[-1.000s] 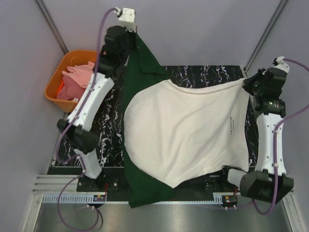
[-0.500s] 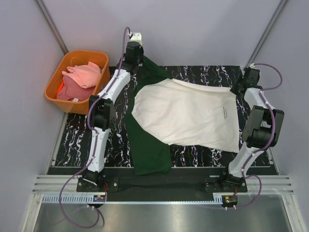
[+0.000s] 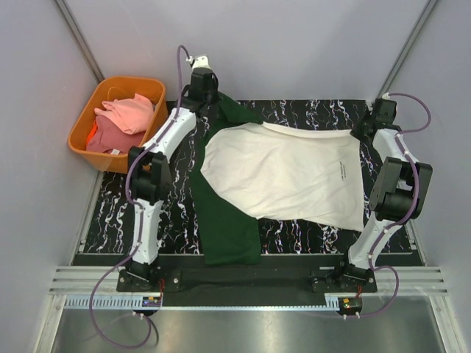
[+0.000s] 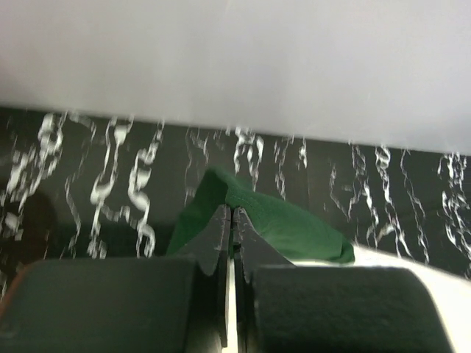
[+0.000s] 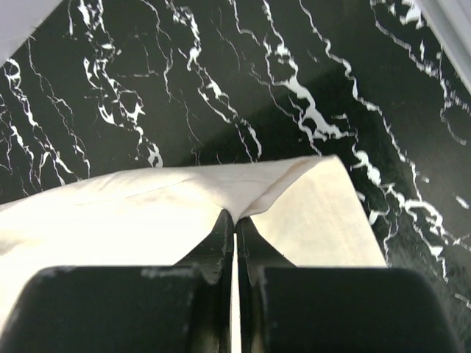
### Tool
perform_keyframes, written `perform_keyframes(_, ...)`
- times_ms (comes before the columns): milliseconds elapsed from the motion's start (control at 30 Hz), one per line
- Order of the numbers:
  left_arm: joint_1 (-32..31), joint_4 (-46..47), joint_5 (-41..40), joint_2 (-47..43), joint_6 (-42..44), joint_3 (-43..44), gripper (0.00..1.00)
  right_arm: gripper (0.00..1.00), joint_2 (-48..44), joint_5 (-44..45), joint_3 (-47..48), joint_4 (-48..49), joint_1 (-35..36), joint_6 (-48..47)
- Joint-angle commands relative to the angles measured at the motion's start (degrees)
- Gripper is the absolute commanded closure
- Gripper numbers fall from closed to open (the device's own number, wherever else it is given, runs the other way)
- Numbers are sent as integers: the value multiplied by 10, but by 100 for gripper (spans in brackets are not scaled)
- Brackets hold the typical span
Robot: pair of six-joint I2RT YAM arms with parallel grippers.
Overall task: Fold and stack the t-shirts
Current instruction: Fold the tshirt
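A cream t-shirt [image 3: 287, 176] with dark green sleeves [image 3: 227, 220] lies spread on the black marbled table [image 3: 118, 206], plain side up. My left gripper [image 3: 210, 94] is shut on the green sleeve [image 4: 280, 220] at the far left of the table. My right gripper [image 3: 366, 129] is shut on the cream hem corner [image 5: 294, 198] at the far right. The cloth between them is pulled fairly flat. Pink and coral t-shirts [image 3: 121, 118] sit crumpled in the orange bin.
An orange bin [image 3: 85, 118] stands off the table's far left corner. Grey walls close the far side and both flanks. Both arms stretch out along the table's left and right sides.
Both arms have lowered the shirt from the air onto the table. In the last half second the left gripper shifted.
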Motion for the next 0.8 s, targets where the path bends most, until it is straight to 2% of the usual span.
perform_keyframes(0, 1, -28, 5, -119, -58, -58, 100, 100, -6, -3, 25, -42, 0, 32)
perform_keyframes(100, 1, -65, -7, -189, -85, -135, 100, 100, -6, -4, 27, -66, 1, 42)
perform_keyframes(233, -1, -89, 19, -282, -107, -248, 100, 100, -3, 6, 28, -89, 0, 33)
perform_keyframes(433, -23, -130, 33, -358, -126, -346, 100, 100, 6, 19, 43, -110, -5, 31)
perform_keyframes(767, -39, -179, 35, -423, -168, -422, 100, 100, 16, 14, 65, -140, -25, 17)
